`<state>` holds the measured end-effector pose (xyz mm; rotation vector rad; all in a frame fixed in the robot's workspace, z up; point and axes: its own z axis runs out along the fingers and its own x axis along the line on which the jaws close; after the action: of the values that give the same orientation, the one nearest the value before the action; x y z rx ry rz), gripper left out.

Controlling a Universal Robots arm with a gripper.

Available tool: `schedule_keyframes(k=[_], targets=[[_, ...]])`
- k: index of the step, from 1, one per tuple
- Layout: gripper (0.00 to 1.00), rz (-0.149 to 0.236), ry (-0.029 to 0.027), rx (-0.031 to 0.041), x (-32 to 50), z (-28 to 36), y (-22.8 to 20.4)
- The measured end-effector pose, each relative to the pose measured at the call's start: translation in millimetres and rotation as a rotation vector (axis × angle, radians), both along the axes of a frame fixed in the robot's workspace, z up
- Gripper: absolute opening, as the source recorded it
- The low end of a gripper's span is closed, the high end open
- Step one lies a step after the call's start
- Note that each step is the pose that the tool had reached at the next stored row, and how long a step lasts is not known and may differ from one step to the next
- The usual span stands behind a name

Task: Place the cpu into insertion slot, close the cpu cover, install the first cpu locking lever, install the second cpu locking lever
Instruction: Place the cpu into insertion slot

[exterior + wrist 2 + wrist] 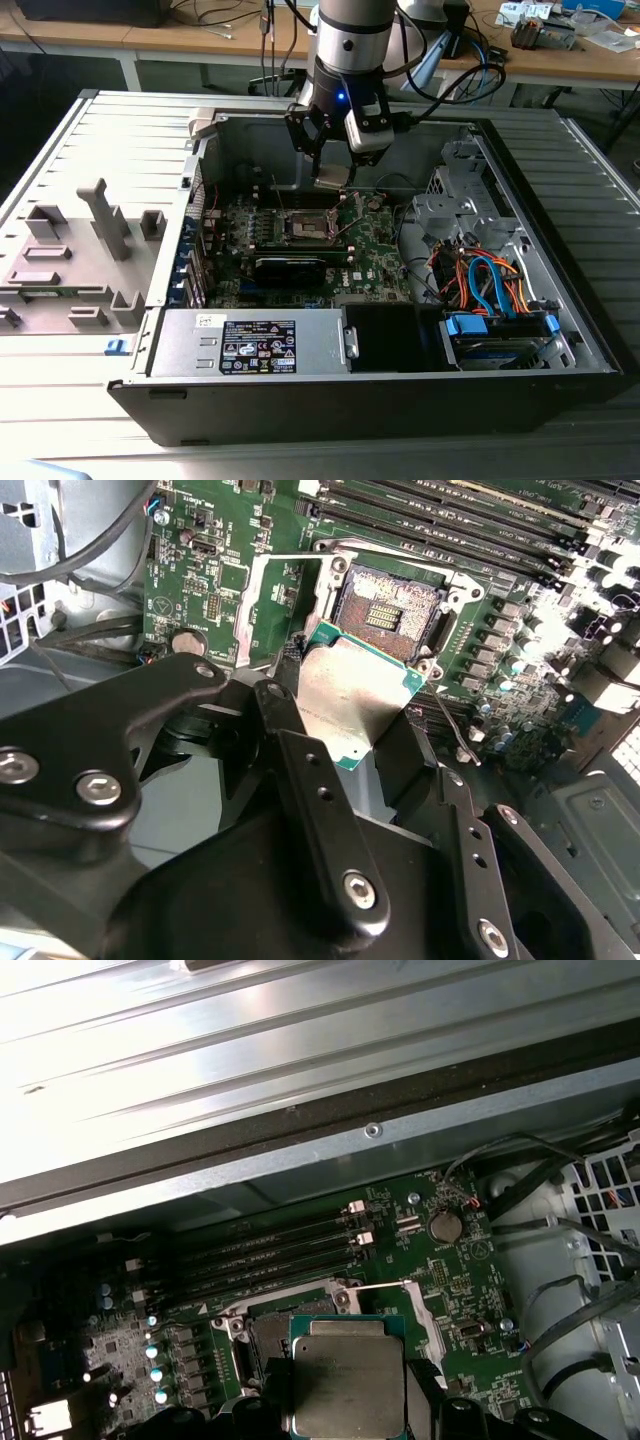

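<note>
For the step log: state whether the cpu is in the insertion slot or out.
Out. The end effector grips the cpu above the insertion slot, whose dark centre lies bare.

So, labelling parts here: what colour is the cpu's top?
The cpu has a silver-grey top, green rim; clearest in the second wrist view.

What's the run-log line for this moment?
tool: shut on cpu | cpu: held above insertion slot, not seated | insertion slot: empty | cpu cover: open
</note>
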<state>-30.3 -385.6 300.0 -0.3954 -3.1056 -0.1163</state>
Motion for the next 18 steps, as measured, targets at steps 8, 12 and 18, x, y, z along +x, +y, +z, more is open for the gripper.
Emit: schedule_keyframes(k=[8, 12, 18], targets=[[0.54, -0.006, 0.0000, -0.0004, 0.0, 0.0, 0.0], [0.54, -0.009, 0.0000, -0.0010, 0.0, 0.0, 0.0], [0.54, -0.014, 0.0001, -0.0014, 0.0, -0.1, 0.0]])
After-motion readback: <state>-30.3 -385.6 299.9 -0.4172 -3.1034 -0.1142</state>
